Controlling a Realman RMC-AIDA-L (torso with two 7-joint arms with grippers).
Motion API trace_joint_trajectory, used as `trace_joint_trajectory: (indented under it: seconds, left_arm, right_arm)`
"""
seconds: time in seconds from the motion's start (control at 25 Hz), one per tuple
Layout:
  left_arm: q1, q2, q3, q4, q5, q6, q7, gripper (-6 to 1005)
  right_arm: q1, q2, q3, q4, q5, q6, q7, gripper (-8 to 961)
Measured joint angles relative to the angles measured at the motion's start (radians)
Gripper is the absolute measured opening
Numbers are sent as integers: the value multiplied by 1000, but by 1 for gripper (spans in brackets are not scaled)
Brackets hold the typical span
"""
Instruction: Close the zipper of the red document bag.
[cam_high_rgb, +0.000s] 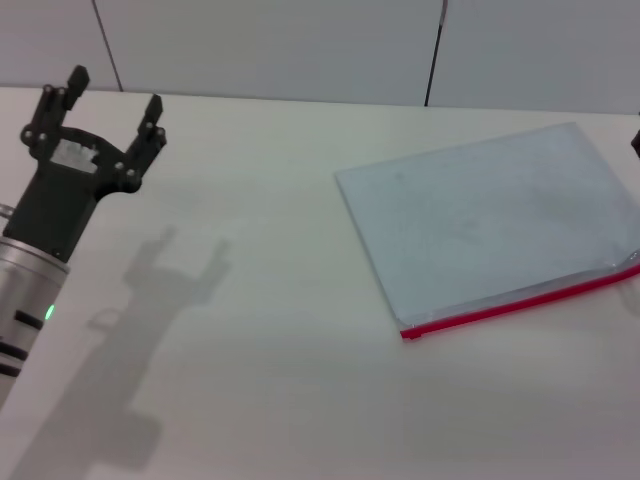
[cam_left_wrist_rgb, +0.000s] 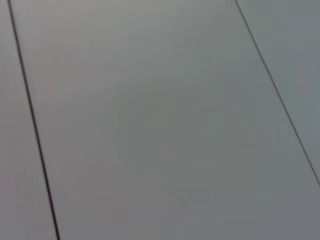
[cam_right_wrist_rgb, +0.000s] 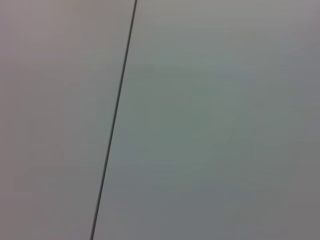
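The red document bag (cam_high_rgb: 490, 225), a flat translucent blue-grey pouch, lies on the white table (cam_high_rgb: 260, 380) at the right of the head view, and its right corner runs past the picture's edge. The zipper (cam_high_rgb: 510, 305) is a thin red strip along the bag's near long edge. My left gripper (cam_high_rgb: 115, 90) hovers open and empty over the table's far left, well away from the bag. Only a dark sliver of my right gripper (cam_high_rgb: 636, 143) shows at the right edge, just beyond the bag's far right corner.
Pale wall panels with dark vertical seams (cam_high_rgb: 433, 52) stand behind the table. Both wrist views show only such panels and a seam (cam_left_wrist_rgb: 35, 135) (cam_right_wrist_rgb: 115, 120). The left gripper's shadow (cam_high_rgb: 170, 275) falls on the bare tabletop.
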Motion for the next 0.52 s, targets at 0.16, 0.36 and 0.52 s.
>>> trace_joint_trajectory:
  seconds: [0.16, 0.36, 0.52]
  left_arm:
    - [10, -1, 1, 37, -2, 25, -98, 802]
    - [19, -1, 1, 71, -8, 35, -180, 802]
    - [21, -3, 0, 73, -8, 35, -178, 802]
  right_arm:
    - [-2, -1, 2, 2, 0, -1, 5, 814]
    - [-2, -2, 4, 4, 2, 1, 5, 814]
    - [-2, -2, 2, 5, 2, 1, 4, 814]
